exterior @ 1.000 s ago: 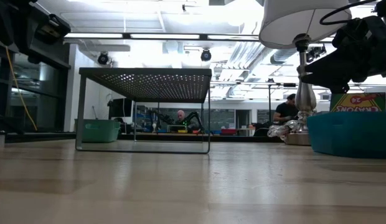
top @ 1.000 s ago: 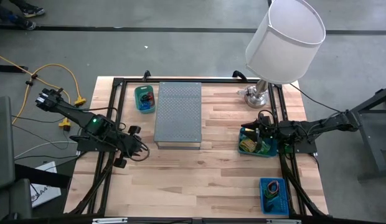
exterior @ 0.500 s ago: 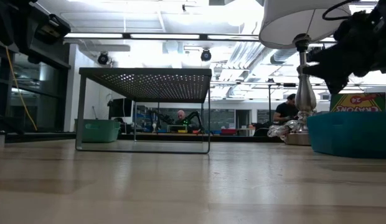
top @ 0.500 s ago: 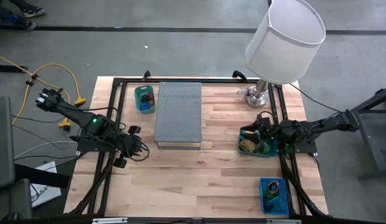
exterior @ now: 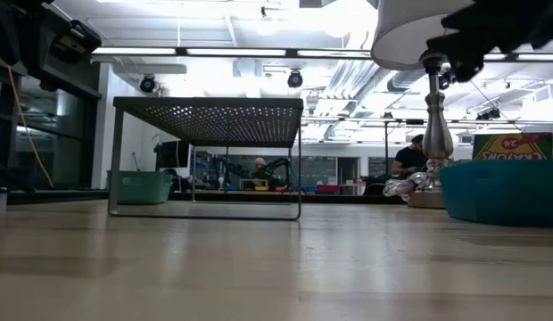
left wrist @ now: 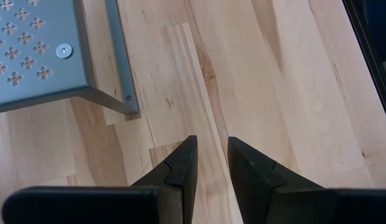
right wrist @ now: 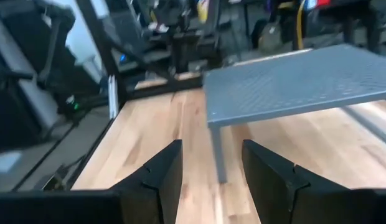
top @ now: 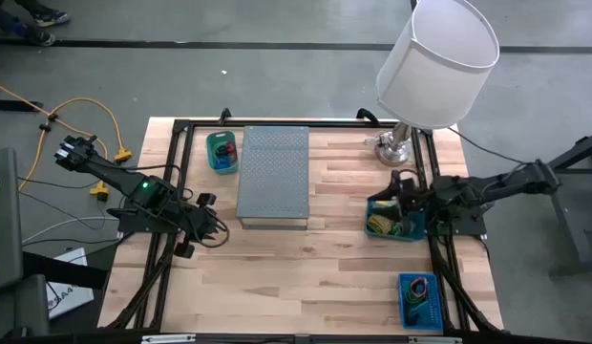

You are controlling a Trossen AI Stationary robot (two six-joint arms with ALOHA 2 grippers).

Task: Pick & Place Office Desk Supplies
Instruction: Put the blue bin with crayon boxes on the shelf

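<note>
The office desk supplies lie in containers: yellow-green packets and a crayon box (exterior: 513, 145) in a blue bin (top: 395, 218) at the table's right edge, and small coloured items in a second blue bin (top: 420, 299) at the near right corner. My right gripper (top: 402, 187) hovers above the first bin, open and empty (right wrist: 211, 144), pointing about level toward the table's left. My left gripper (top: 219, 229) waits near the left edge, tilted down over bare wood, open with nothing between its fingers (left wrist: 210, 140).
A grey perforated metal shelf (top: 273, 175) stands on thin legs at the table's middle back. A green container (top: 222, 151) sits to its left. A lamp with a white shade (top: 435, 59) stands at the far right corner. Bare wood lies in the near middle.
My right gripper has risen from just over the blue bin at the right edge to well above it, tipping up toward level and rolling a little. Its fingers stay open and carry nothing.
</note>
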